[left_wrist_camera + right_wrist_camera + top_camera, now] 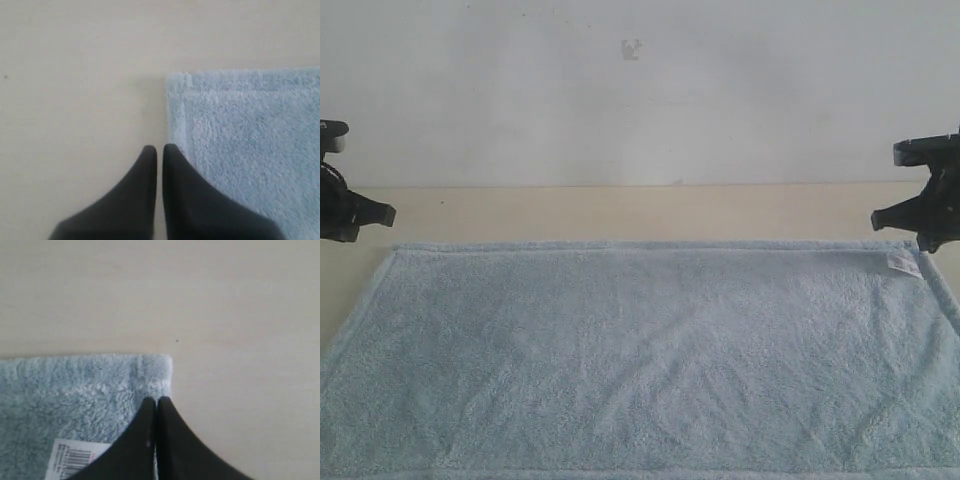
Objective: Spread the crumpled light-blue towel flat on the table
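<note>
Your towel (640, 360) lies spread flat on the counter (620, 212), its far hem running parallel to the wall (640, 90) and its near part cut off by the lower edge of the exterior view. The pile looks smooth, with only faint ripples. A white label (903, 263) sits by the far right corner. Your left claw (160, 150) is pinched closed with nothing between its fingers. Its tips are at the towel's far left corner, one finger over bare counter and the other overlapping the side hem. Your right claw (156, 401) is likewise closed and empty, its tips over the far right corner's hem, near the label, whose barcode shows in the right wrist view. You cannot tell from these views whether either claw touches the cloth. In the exterior view the two claws are well apart, one at each side edge.
</note>
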Tool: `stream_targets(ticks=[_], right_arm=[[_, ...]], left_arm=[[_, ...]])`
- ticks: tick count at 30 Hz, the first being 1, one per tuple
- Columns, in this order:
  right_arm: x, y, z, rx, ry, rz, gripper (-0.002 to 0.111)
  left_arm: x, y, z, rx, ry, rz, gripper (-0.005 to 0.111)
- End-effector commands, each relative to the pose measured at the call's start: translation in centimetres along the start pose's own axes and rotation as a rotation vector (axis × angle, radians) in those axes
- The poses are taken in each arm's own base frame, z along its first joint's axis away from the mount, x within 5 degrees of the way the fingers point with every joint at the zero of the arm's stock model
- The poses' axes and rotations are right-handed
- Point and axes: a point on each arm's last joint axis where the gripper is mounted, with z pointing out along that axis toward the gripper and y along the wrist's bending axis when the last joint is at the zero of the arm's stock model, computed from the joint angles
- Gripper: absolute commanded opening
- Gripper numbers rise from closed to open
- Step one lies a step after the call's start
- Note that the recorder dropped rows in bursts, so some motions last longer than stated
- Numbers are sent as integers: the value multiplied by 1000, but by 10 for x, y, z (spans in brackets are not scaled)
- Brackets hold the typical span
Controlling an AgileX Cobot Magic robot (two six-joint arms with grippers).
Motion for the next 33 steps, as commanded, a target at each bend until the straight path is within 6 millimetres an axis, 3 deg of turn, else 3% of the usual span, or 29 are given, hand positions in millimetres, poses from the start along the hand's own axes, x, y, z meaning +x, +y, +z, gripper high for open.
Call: stream_targets(ticks=[1, 6, 12, 17, 22, 29, 33], right_arm=[[-3, -1, -33, -31, -71, -3, 0], [17, 2, -52, -52, -105, 32, 0], [68, 9, -60, -71, -78, 89, 0], [106, 13, -81, -71, -82, 97, 0], [135, 15, -95, -73, -86, 141, 0], [160, 19, -100, -81, -47, 189, 0], [171, 20, -99, -86, -19, 215, 0]], left_arm=[[11, -7, -17, 52, 10, -2, 4], [23, -10, -34, 65, -16, -26, 4], [37, -14, -54, 84, -7, -62, 4], [57, -17, -71, 97, -4, -98, 4], [86, -26, -72, 109, 22, -135, 4], [118, -56, -64, 151, 89, -79, 4], [132, -55, -60, 133, 86, -82, 4]])
